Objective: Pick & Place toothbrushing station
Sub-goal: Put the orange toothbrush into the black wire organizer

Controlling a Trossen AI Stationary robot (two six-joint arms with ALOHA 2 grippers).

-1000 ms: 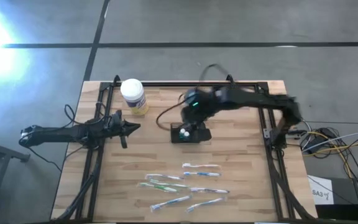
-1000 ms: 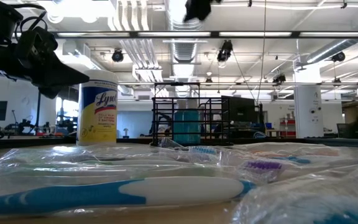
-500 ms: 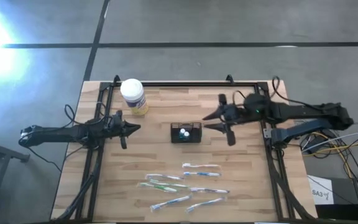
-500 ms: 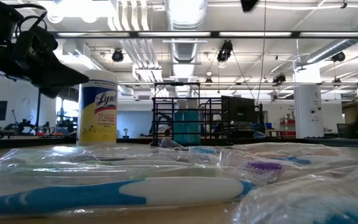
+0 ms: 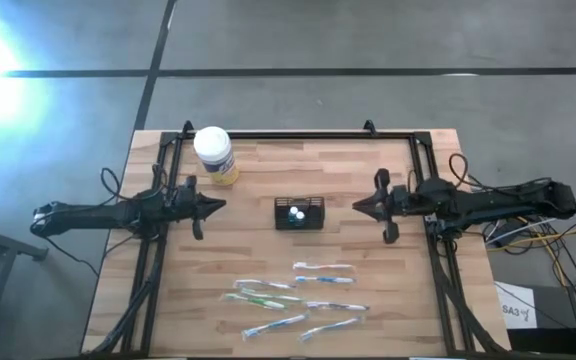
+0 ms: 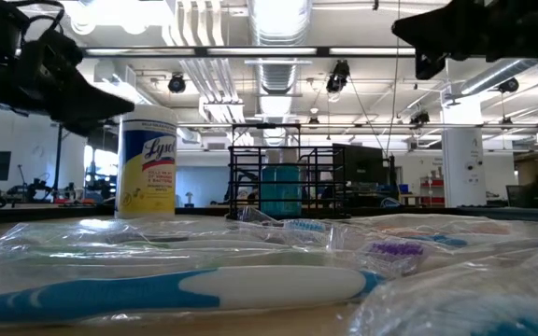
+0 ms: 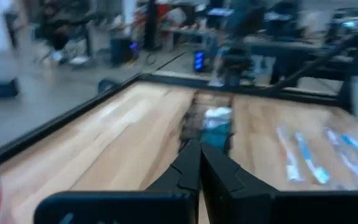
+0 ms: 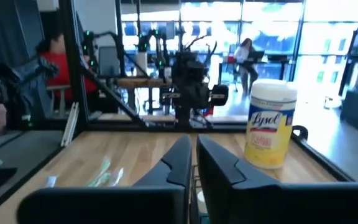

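Your left gripper sits over the table's left side w/ fingers pressed together, tips pointing toward mid-table; nothing in it. In the left wrist view the two fingers meet at a point, aimed at the caddy further off. Behind it, near the back-left corner, stands the white-lidded wipes jar w/ yellow label, upright.

Mid-table you've got the toothbrushing station, the small black wire-mesh caddy, upright on the wood table, apart from both grippers and roughly between them. Blue-white item inside it; low view shows it upright beside the jar.

Toward the front edge, wrapped toothbrushes lie scattered, well apart from the caddy.

Right gripper hovers right of the caddy, not touching, fingers nearly closed w/ only a thin slit between them, holding nothing.
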